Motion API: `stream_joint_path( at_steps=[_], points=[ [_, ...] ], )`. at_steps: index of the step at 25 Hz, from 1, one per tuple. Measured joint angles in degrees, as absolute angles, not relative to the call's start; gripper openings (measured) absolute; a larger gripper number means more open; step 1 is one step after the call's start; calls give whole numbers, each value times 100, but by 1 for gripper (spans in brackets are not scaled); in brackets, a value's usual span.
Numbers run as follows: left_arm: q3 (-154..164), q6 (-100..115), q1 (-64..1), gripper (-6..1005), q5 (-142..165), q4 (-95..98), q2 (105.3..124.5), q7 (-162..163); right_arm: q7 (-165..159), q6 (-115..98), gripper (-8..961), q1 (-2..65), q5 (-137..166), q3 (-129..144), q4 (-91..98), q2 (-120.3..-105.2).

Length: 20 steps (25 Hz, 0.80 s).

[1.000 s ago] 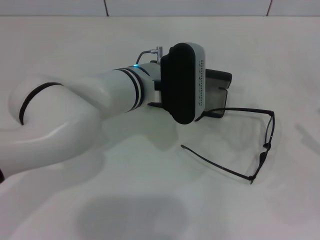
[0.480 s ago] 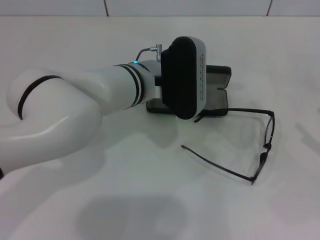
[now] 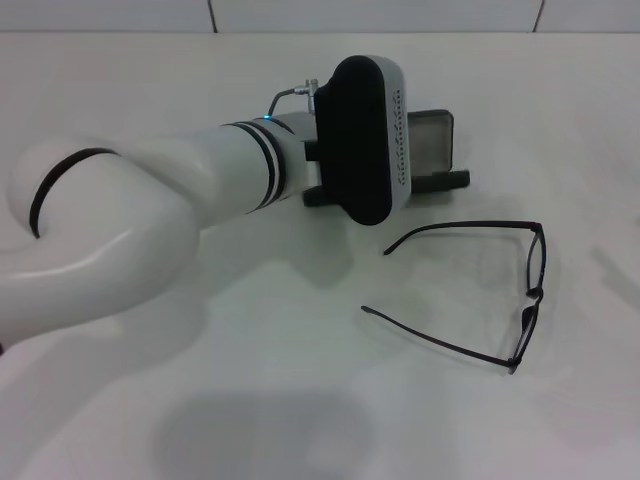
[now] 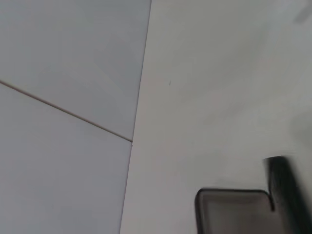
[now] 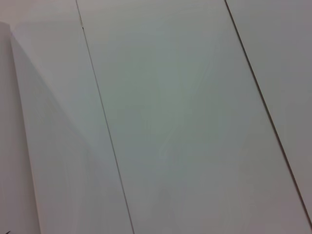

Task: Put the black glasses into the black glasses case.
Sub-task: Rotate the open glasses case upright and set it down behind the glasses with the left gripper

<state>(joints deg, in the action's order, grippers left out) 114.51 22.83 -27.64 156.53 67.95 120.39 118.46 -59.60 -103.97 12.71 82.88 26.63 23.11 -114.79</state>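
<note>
The black glasses [image 3: 528,290] lie unfolded on the white table at the right, both temple arms pointing left. Just behind them is the black glasses case [image 3: 432,142], open, its grey-lined half tilted up above a black edge [image 3: 445,182]. My left arm reaches across from the left, and its black wrist housing [image 3: 362,140] covers the case's left part and hides the left gripper. The left wrist view shows the grey-lined half of the case [image 4: 234,212] beside its other, black half. My right gripper is out of view.
White table [image 3: 300,400] all around, with a tiled wall behind it [image 3: 380,12]. The right wrist view shows only pale wall panels [image 5: 170,122]. My left arm's bulk [image 3: 110,240] fills the table's left side.
The left wrist has shifted slightly back and up. The case's grey-lined half has swung up and away, and the case no longer overlaps the glasses' upper temple tip.
</note>
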Motion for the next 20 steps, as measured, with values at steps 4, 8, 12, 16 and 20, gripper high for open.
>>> stream_joint_path(
  at_steps=[4, 8, 12, 16, 20],
  points=[
    [11504, 2143, -2663, 66, 15859, 6789, 12046, 11857, -5959, -10397, 792, 1273, 8288, 2663, 2311, -11479],
    [11597, 2100, -2589, 66, 15947, 6781, 12049, 11860, -5957, -10397, 792, 1275, 8288, 2663, 2304, -11479],
    [11726, 2124, -2500, 65, 15949, 6770, 12050, 11860, -5937, -10397, 792, 1275, 8288, 2663, 2296, -11478],
    [11789, 2246, -2484, 65, 15939, 6722, 12050, 11879, -5918, -10397, 792, 1279, 8288, 2663, 2293, -11481],
    [11871, 2391, -2457, 65, 15936, 6779, 12047, 11890, -5915, -10397, 792, 1284, 8292, 2663, 2293, -11487]
  ],
)
